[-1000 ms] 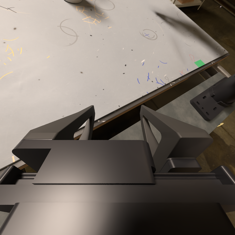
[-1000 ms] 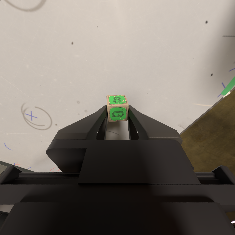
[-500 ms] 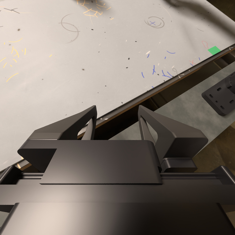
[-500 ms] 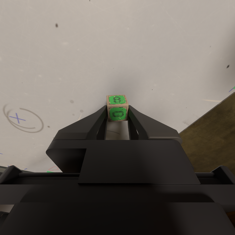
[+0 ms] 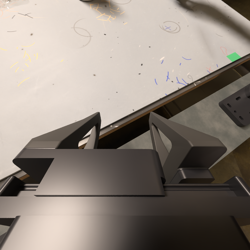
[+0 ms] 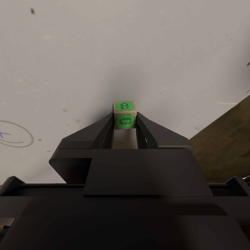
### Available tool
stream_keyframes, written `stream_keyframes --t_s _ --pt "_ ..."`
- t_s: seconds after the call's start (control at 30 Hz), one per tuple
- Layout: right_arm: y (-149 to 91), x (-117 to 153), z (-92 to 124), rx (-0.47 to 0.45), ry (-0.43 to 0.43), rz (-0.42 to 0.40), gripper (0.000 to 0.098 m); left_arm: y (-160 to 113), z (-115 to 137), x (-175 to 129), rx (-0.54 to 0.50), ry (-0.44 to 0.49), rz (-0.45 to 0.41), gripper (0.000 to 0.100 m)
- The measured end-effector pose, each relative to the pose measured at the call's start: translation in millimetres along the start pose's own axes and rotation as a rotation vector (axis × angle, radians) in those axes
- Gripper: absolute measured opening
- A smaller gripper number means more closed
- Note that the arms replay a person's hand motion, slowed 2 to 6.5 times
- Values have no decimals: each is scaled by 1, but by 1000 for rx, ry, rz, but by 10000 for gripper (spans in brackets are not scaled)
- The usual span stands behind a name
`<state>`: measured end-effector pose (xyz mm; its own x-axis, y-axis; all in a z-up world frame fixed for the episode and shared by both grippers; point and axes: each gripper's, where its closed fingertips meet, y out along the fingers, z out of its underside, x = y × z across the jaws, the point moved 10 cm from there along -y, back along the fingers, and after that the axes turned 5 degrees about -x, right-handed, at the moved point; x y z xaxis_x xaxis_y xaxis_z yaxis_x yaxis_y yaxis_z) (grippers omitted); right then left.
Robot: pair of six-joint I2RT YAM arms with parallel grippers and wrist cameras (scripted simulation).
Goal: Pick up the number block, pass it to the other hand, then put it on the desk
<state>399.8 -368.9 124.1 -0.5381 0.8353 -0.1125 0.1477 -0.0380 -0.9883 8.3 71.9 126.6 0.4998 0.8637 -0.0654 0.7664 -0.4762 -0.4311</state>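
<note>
In the right wrist view a small wooden number block (image 6: pixel 125 115) with green faces sits between my right gripper's two black fingertips. My right gripper (image 6: pixel 125 119) is shut on the block, close above the pale desk top (image 6: pixel 121 47), with a dark shadow just beyond the block. In the left wrist view my left gripper (image 5: pixel 124 117) is open and empty, over the near edge of the desk (image 5: pixel 94 67). The block does not show in the left wrist view.
The desk bears pen scribbles and circles. A green patch (image 5: pixel 233 56) lies near the desk's right corner. A black mounting plate (image 5: pixel 238 106) sits below the desk edge at the right. The desk edge runs diagonally at the right of the right wrist view (image 6: pixel 216 121).
My right gripper has moved over the desk with the block and come lower, the shadow under it darker. My left gripper has shifted slightly; its jaws stay open.
</note>
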Motion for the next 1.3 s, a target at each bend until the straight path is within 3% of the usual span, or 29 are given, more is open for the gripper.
stream_keyframes --t_s 0.57,0.63,0.73,0.83,1.03,1.3 --pt "1 2 1 -46 -6 37 278 -6 0 12 -5 -60 13 602" --pt "-2 2 2 -58 -11 46 389 -6 -1 13 -7 -66 17 599" --pt "-9 4 4 -76 -20 61 669 -8 -1 14 -7 -70 23 587" --pt "-21 6 6 -104 -29 74 735 -10 -1 15 -6 -66 25 566" --pt "-58 17 13 -227 -51 68 709 -14 -3 18 -6 -64 37 545" --pt "-116 49 26 -498 -149 21 707 -24 -11 26 27 -68 136 533"
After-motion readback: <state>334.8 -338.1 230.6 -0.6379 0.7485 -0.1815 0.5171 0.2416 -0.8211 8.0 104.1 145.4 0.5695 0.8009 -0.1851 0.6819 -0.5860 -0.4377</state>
